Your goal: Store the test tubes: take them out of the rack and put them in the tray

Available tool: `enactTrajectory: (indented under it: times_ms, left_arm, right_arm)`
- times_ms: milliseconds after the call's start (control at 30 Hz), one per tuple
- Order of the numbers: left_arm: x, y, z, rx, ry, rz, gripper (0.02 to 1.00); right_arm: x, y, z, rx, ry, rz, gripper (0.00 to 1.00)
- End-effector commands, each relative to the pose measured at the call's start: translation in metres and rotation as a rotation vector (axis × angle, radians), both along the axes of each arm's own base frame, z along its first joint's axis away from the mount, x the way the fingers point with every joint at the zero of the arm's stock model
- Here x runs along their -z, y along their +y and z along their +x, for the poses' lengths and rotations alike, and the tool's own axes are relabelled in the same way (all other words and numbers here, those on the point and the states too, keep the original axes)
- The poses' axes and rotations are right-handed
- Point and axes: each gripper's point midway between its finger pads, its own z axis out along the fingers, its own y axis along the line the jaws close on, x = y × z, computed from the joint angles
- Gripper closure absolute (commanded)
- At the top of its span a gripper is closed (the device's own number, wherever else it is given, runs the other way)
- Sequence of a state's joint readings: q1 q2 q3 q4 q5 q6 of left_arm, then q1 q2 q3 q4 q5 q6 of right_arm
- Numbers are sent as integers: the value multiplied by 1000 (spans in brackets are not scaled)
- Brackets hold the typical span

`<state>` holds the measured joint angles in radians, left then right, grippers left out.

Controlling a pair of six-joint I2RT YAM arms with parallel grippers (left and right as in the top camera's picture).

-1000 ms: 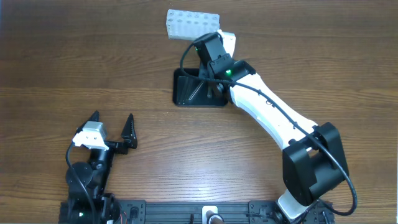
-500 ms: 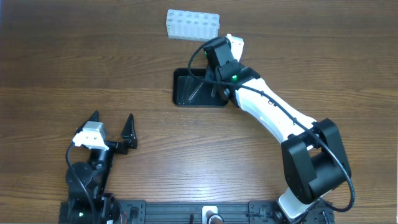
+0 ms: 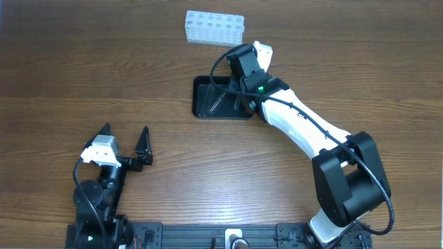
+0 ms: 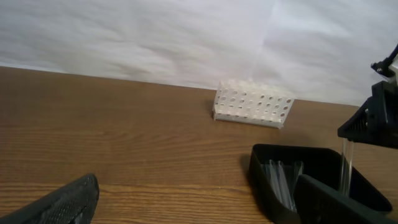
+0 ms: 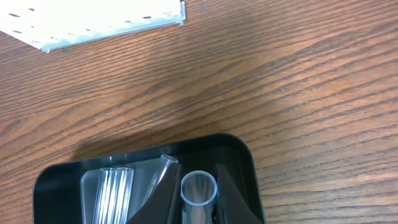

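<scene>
The white test tube rack (image 3: pixel 214 28) stands at the far side of the table, its holes (image 4: pixel 254 104) looking empty. The black tray (image 3: pixel 208 109) lies in front of it and holds several clear tubes (image 5: pixel 115 190). My right gripper (image 5: pixel 198 200) hangs over the tray's right end, shut on a clear test tube (image 5: pixel 198 188) that points down into the tray. From the left wrist view that tube (image 4: pixel 346 165) hangs upright below the right gripper (image 4: pixel 356 132). My left gripper (image 3: pixel 125 140) rests near the left front, open and holding nothing.
Bare wood table surrounds the tray and rack. A wide stretch of free table separates the left gripper from the tray (image 4: pixel 273 163). A white wall stands behind the rack.
My right arm has come down a little over the tray's right end, carrying the tube. The left arm has kept still.
</scene>
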<state>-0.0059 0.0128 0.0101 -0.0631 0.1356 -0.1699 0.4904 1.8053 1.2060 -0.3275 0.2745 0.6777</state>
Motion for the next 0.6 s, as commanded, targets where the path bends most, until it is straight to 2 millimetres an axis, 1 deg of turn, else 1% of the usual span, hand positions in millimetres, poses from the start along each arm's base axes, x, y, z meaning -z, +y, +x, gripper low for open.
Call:
enactTrajectory:
  times_ms: [33,167,300,333,433,600]
  left_arm:
    - [1,0,0,4,0,-6,18]
    - [1,0,0,3,0,-6,18]
    - [1,0,0,3,0,-6,18]
    - [1,0,0,4,0,-6,18]
    - [1,0,0,4,0,-6,18]
    - [1,0,0,3,0,-6,18]
  right_arm:
    - [-1,1,-5,2,-11,9,945]
    - [3,6,-6,-9,-21,15,906]
    - [4,10,-8,-19,-24,16,814]
    - [4,10,-8,-21,-24,16,774]
    - [4,12,-9,-24,-24,17,575]
    - [4,13,-9,-26,-24,16,397]
